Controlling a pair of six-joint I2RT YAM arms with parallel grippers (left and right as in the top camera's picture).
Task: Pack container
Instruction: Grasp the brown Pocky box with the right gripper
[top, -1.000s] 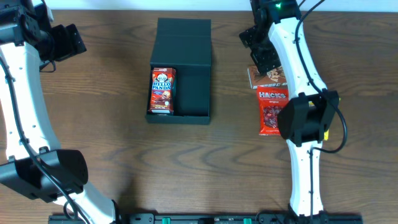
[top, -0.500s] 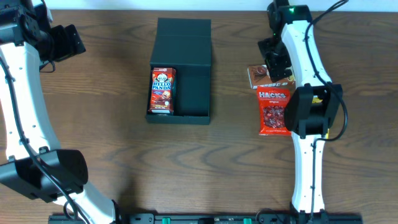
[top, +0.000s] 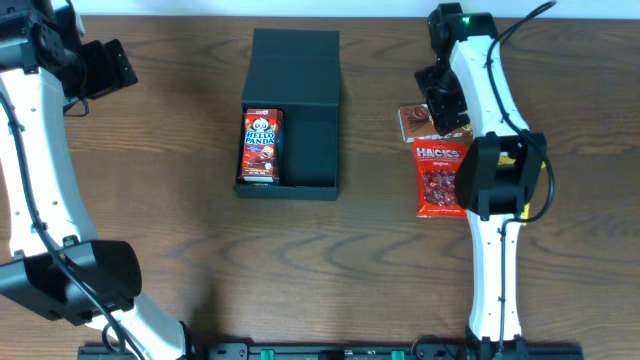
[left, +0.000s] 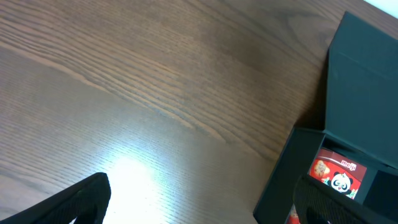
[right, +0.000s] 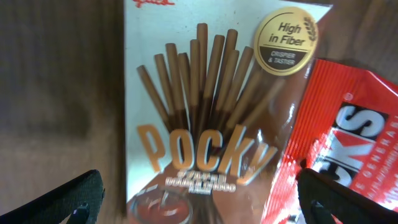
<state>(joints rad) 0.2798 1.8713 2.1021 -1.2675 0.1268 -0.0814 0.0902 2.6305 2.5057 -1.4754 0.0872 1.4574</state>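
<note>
The black container (top: 310, 150) lies open in the middle of the table, lid flap folded back. A red Hello Panda packet (top: 261, 146) lies in its left half; it also shows in the left wrist view (left: 336, 177) beside the container wall (left: 283, 174). A brown Pocky box (top: 412, 122) lies right of the container, with a red Hacks bag (top: 437, 180) overlapping its near edge. My right gripper (top: 442, 110) is open just above the Pocky box (right: 205, 106), fingers either side of it. My left gripper (top: 105, 68) is open and empty, at the far left.
The Hacks bag (right: 354, 149) overlaps the Pocky box's right side in the right wrist view. The right half of the container is bare. Bare wood table (top: 330, 270) lies in front of the container.
My right gripper has moved right and toward the Pocky box, now hovering over it. The left arm has not moved.
</note>
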